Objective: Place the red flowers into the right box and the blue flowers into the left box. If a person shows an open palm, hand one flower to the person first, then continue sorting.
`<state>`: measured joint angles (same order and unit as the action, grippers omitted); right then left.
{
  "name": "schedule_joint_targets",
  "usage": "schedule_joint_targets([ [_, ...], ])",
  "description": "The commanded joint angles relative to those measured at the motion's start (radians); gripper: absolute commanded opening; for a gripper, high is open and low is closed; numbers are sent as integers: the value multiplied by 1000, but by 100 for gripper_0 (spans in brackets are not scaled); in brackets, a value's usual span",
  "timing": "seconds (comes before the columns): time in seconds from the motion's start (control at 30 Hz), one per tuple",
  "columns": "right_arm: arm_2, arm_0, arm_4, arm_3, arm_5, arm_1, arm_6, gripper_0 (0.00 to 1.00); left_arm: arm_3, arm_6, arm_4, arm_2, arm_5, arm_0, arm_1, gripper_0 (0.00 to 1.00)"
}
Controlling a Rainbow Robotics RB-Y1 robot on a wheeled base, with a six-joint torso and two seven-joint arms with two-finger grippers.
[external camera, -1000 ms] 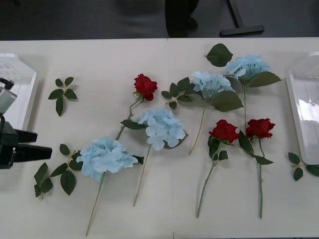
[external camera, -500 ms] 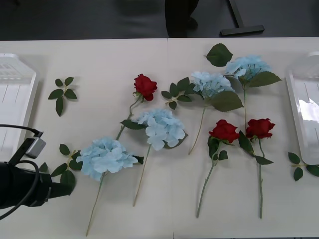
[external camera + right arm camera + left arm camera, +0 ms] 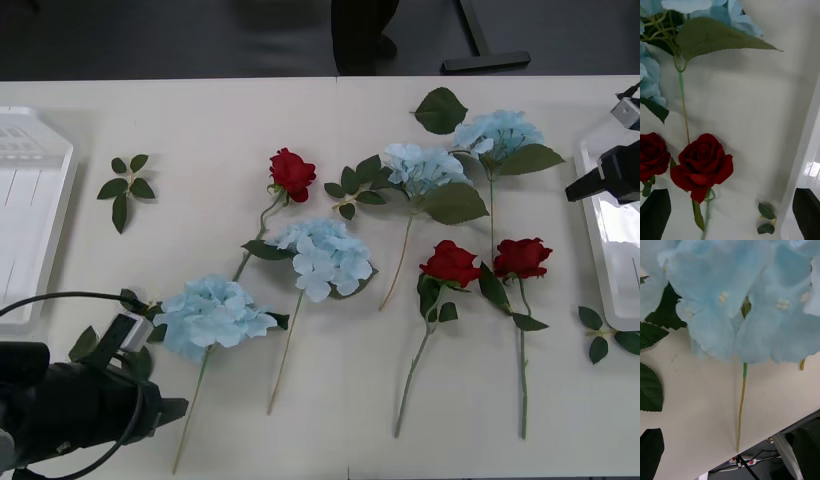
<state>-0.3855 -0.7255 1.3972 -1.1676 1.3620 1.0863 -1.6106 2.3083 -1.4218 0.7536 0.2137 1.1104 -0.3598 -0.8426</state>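
Front view: both arms positioned over the surface (image 3: 200, 110), flowers not yet sorted.

The left gripper (image 3: 170, 408) sits near the near left corner of the surface, just beside the stem of the nearest blue flower (image 3: 210, 315); in the left wrist view its fingers (image 3: 651, 450) stand apart at the frame corners, with the blue flower (image 3: 741, 296) head and stem between them, not gripped. The right gripper (image 3: 572, 190) hangs at the right edge over the rim of the right box (image 3: 610, 250), its fingers (image 3: 655, 210) apart to the right of the red flowers (image 3: 702, 167). The left box (image 3: 30, 200) lies at the left edge. Three red flowers and three more blue flowers lie across the middle of the surface.
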Motion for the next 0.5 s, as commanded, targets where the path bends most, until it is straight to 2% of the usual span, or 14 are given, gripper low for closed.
schedule_joint_targets([
  [0.03,-6,100,-104,-196,15,24,241,94,28,9,-92,67,-11,61,27,100],
  [0.2,-6,192,-204,-333,0,23,388,94,-29,29,-138,121,-11,127,68,100],
  [0.37,-6,301,-264,-422,-69,23,388,94,-87,37,-212,173,-26,171,105,100],
  [0.5,-7,376,-348,-511,-129,14,403,94,-136,46,-240,211,-106,176,111,100],
])
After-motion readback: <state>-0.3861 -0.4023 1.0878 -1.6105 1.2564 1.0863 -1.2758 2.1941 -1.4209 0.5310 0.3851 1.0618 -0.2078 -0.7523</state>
